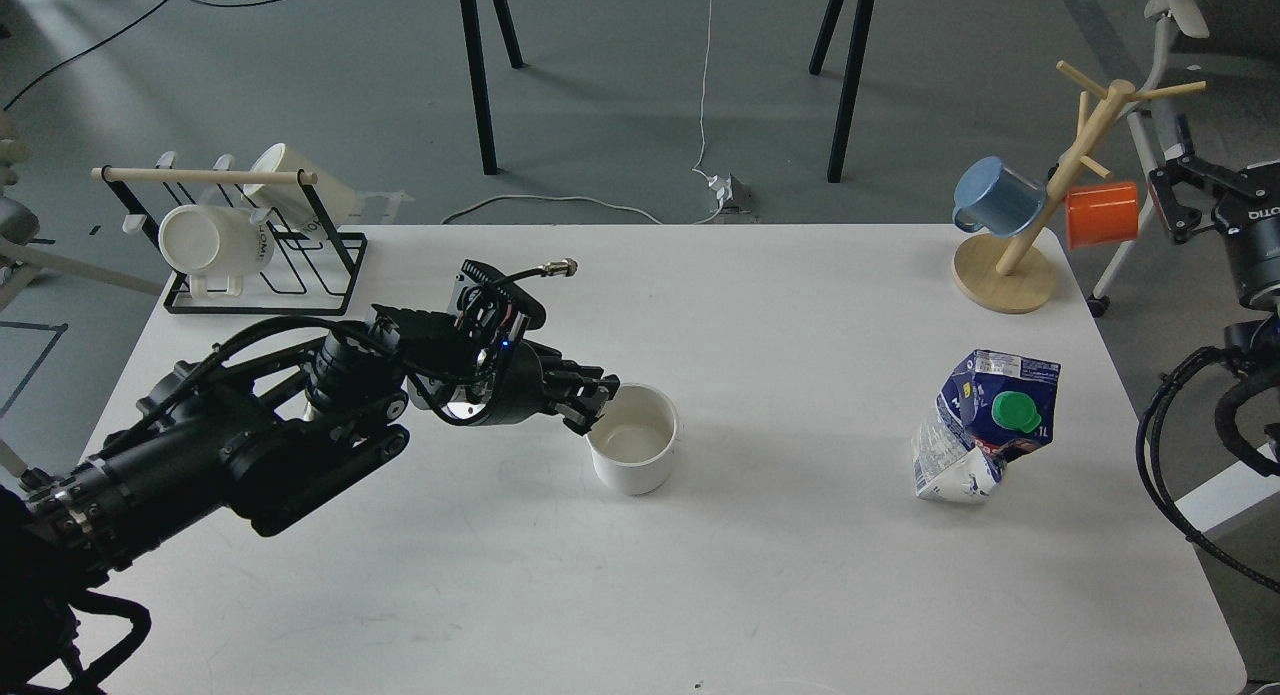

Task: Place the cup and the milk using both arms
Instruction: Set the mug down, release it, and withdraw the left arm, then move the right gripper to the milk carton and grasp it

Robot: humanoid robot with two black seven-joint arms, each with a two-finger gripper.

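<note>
A white cup [632, 440] stands upright on the white table [780, 575], a little left of the middle. My left gripper [597, 407] reaches in from the left and is shut on the cup's left rim. A crumpled blue and white milk carton [975, 430] with a green cap stands on the table's right side, far from the cup. My right arm's end [1185, 200] is off the table past its right edge, well behind the carton. Its fingers are seen dark and I cannot tell them apart.
A black wire rack [262, 265] holding white cups stands at the back left corner. A wooden mug tree [1005, 275] with a blue mug [995, 197] and an orange mug [1100, 215] stands at the back right corner. Black cables hang at the right edge.
</note>
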